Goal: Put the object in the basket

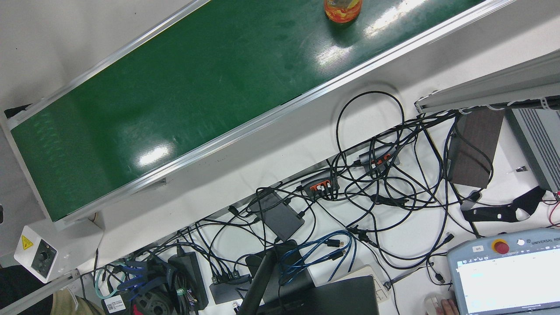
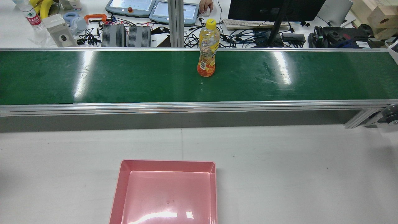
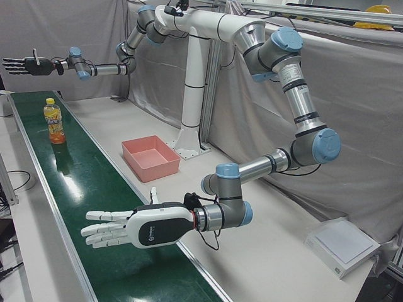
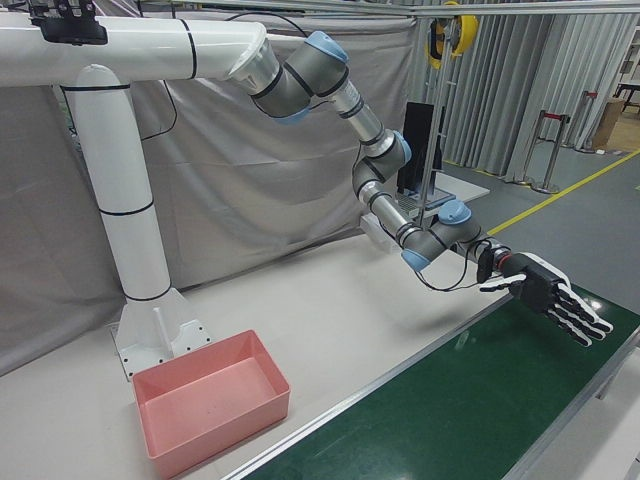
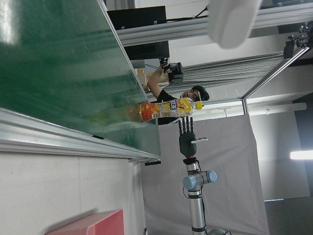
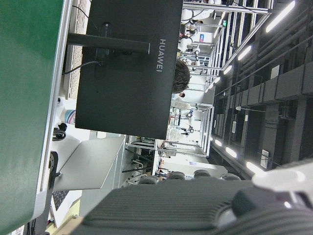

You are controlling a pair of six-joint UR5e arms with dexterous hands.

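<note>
On the green belt point(image 2: 124, 77): bottle point(image 2: 206, 48) upright | pink basket point(image 2: 121, 180) nearer, empty | both hands, left point(image 3: 135, 228) and right point(image 4: 548, 297), fingers spread, holding nothing

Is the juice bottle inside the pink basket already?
No, the juice bottle stands upright on the green belt, and the pink basket on the table nearer the robot holds nothing.

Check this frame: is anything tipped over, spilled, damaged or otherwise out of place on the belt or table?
Nothing stands out. The bottle stands upright on the green belt, cap on, with no spill around it. The pink basket sits square on the table. Both hands, left and right, are open above the belt.
</note>
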